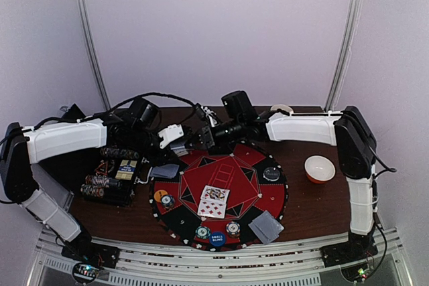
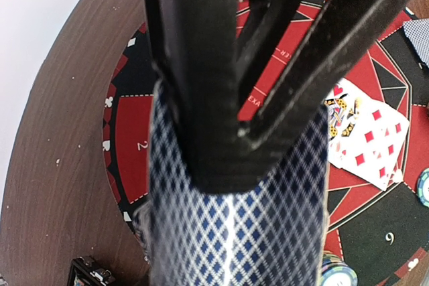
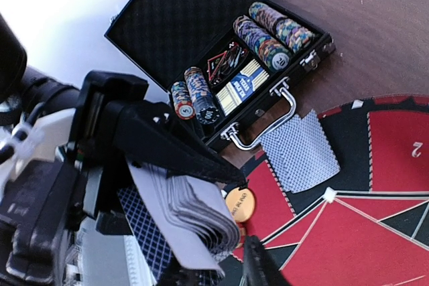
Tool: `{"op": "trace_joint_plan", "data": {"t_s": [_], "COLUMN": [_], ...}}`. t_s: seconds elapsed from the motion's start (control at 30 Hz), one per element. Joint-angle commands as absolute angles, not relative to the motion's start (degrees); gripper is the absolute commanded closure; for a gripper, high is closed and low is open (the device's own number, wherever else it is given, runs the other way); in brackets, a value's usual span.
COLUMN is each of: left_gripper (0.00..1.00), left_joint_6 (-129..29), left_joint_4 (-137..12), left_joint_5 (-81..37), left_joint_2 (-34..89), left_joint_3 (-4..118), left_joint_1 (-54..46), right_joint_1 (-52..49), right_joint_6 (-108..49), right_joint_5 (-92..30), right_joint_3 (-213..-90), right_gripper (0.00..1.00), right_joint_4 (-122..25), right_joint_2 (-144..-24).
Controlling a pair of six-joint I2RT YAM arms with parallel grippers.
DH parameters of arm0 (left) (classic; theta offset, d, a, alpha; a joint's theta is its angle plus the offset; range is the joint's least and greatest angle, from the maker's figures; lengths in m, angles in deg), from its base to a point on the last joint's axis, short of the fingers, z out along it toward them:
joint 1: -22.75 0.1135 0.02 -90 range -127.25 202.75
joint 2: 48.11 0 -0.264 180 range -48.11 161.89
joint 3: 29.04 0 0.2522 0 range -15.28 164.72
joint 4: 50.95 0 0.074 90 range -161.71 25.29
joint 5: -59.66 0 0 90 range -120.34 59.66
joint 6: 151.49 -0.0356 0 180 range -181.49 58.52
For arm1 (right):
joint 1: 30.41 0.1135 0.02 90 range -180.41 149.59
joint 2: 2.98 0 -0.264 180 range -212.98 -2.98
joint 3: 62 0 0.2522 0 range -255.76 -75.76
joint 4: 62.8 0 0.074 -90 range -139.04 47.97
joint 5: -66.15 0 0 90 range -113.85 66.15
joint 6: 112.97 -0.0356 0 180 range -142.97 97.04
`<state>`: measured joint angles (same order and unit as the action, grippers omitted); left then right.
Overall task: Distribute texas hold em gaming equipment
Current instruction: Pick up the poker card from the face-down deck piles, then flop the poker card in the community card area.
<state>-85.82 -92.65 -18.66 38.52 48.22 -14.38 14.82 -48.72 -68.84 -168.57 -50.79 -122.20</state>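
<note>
Brown table (image 1: pixel 310 200), white walls (image 1: pixel 214 31); left gripper (image 2: pixel 247 159) clamps card deck (image 2: pixel 231 232); right gripper (image 1: pixel 209 135) state unclear.

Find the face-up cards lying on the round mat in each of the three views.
Top external: the face-up cards lie at the mat's centre, in the lower middle of the picture.
Left wrist: near the right edge, at mid-height.
Right wrist: not in it.
Shared landmark: the red-and-black round mat.
</note>
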Motion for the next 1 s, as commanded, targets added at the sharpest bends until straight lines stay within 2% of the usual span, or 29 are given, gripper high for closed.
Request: {"op": "trace_joint_plan", "data": {"t_s": [0.0, 0.17, 0.4, 0.53, 0.73, 0.97], "left_gripper": [0.68, 0.68, 0.68, 0.68, 0.68, 0.68], "left_joint_6": [-86.1, -86.1, -86.0, -86.0, -85.7, -85.6], "left_joint_4": [-89.9, -89.9, -89.9, -90.0, -89.9, -89.9], "left_joint_5": [-18.7, -19.0, -19.3, -20.0, -21.0, -20.8], "left_joint_2": [38.3, 38.4, 38.4, 38.4, 38.4, 38.6], "left_joint_3": [48.5, 48.5, 48.5, 48.7, 48.9, 49.0], "left_joint_1": [-14.3, -14.2, -14.2, -14.2, -14.2, -14.2], "right_joint_1": [14.4, 14.0, 12.4, 10.2, 9.7, 11.5], "right_joint_6": [-45.9, -45.1, -41.9, -35.3, -13.3, 14.5], "right_joint_5": [-67.0, -67.1, -65.4, -58.0, -35.2, -31.1], "right_joint_3": [-169.3, -169.2, -168.8, -167.0, -158.1, -141.6], "right_gripper": [0.82, 1.0, 1.0, 1.0, 1.0, 1.0], "right_joint_4": [-46.3, -44.7, -41.3, -37.5, -37.1, -54.2], "right_joint_2": [-118.6, -117.4, -114.5, -109.7, -101.6, -98.5]}}
